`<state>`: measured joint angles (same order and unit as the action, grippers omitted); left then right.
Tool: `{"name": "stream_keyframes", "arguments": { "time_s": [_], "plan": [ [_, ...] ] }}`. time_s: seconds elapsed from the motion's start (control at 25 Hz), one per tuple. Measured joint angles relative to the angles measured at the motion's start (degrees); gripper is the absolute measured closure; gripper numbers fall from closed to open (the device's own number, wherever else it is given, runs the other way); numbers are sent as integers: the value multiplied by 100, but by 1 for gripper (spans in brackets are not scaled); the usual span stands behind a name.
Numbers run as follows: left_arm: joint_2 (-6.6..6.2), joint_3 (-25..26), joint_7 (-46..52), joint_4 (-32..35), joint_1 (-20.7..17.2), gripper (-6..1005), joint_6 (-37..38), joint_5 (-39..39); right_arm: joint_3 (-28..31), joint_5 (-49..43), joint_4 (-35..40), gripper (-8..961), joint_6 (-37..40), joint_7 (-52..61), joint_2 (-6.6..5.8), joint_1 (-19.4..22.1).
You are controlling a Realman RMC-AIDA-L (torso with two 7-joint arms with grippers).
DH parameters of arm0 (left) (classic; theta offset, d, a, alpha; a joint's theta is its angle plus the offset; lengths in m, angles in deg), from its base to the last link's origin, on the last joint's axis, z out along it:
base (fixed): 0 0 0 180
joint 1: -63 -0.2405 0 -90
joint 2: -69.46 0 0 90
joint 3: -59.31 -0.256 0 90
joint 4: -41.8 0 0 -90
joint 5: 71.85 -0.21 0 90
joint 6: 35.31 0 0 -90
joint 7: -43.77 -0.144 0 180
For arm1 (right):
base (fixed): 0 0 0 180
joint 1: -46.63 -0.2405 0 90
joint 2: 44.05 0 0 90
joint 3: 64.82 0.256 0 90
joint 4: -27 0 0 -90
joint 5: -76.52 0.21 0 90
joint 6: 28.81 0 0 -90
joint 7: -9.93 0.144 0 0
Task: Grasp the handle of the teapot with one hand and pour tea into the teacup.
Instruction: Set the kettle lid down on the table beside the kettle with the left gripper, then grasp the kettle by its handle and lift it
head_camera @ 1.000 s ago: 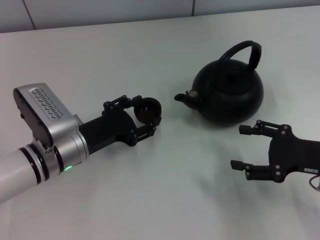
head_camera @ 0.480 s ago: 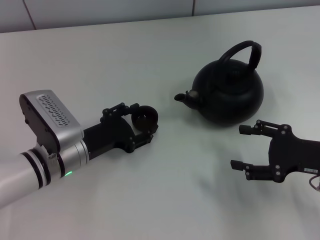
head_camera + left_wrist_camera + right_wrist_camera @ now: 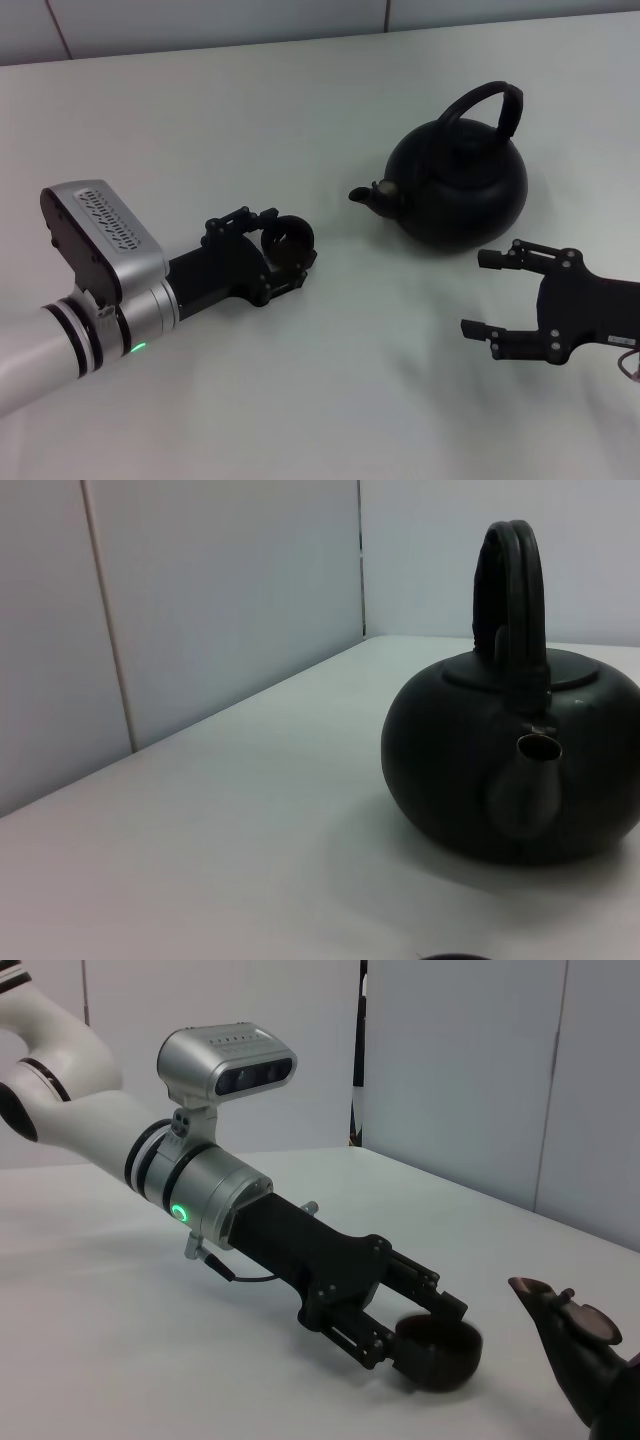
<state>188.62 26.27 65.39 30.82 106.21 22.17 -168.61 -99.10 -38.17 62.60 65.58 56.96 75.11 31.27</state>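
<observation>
- Gripping the tiny round black handleless teacup (image 3: pixel 287 237), the left black two-fingered gripper (image 3: pixel 283 245) lies low over the pale table (image 3: pixel 200 130), its jaws closed onto the cup's sides; the cup sits upright between the fingers.
- The left arm's silver-white perforated wrist section (image 3: pixel 100 240) shows a small green light and reaches in from the left edge of the head view.
- The large round matte-black teapot (image 3: pixel 460 185) stands upright on the table, to the right of the cup and well apart from it, with its short stubby spout (image 3: pixel 368 195) pointing toward the cup.
- The thick black arched handle (image 3: pixel 488 105) rises over the top of the teapot; no gripper touches it.
- The right black two-fingered gripper (image 3: pixel 490 295) is nearer the robot than the teapot, at the lower right of the head view; its jaws stand wide apart and hold nothing, and its fingers (image 3: pixel 495 259) point leftward, clear of the pot.
- In the left wrist view, the teapot (image 3: pixel 510 770) faces the camera spout-first, the spout (image 3: pixel 530 785) in front of the body and the handle (image 3: pixel 512 590) seen edge-on above it; a grey panelled wall (image 3: pixel 180 600) stands behind the table.
- In the right wrist view, the left gripper (image 3: pixel 400 1325) holds the teacup (image 3: pixel 436 1352) at the table surface, with the wrist section (image 3: pixel 205 1195) behind it and the teapot's spout (image 3: pixel 560 1335) just beside the cup, not touching it.
</observation>
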Motion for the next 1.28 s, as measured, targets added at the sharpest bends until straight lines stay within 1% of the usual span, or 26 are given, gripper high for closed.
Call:
{"name": "stream_keyframes", "arguments": {
  "time_s": [0.28, 0.4, 0.44, 0.48, 0.56, 0.68, 0.8, 0.84, 0.88, 1.0, 1.04, 1.2, 1.28],
  "plan": [
    [0, 4, 0, -2, 3, 278, 25, 0, 0, 0, 0, 130, 0, 6, 0, -2],
    [-4, 53, 6, 22, -60, 278, 281, 0, 2, 0, 0, 130, 0, 7, 0, -2],
    [-31, 60, 46, 99, -178, 278, 645, 0, 9, 0, 0, 130, 0, 8, 0, 2],
    [-31, 60, 46, 99, -178, 278, 645, 0, 9, 0, 0, 131, 0, 8, 0, 2],
    [-66, -6, 214, 305, -376, 278, 1104, -1, 26, 0, 0, 131, 0, 9, 0, 2],
    [-81, -221, 732, 914, -828, 278, 1841, -1, 55, 0, 0, 131, -1, 9, 1, 0],
    [-91, -394, 1378, 1797, -1474, 279, 2756, -1, 65, 5, 0, 131, 0, 9, 0, -15],
    [-109, -525, 1826, 2400, -1894, 279, 3330, 0, 72, 54, 0, 131, 0, 9, 1, -21],
    [-109, -525, 1826, 2400, -1894, 279, 3330, 0, 72, 54, 0, 131, 0, 9, 1, -21],
    [-151, -608, 2308, 2992, -2330, 279, 3859, -2, 78, 137, 0, 131, 0, 18, 0, -19],
    [-187, -630, 2500, 3227, -2559, 279, 4073, -2, 79, 155, 0, 131, 0, 32, -2, -18],
    [-233, -684, 2567, 3290, -2683, 279, 4137, -2, 79, 158, 0, 130, 0, 35, -5, -14],
    [-247, -730, 2568, 3292, -2686, 279, 4133, -2, 79, 159, 0, 130, 0, 35, -5, -13]
  ]
}}
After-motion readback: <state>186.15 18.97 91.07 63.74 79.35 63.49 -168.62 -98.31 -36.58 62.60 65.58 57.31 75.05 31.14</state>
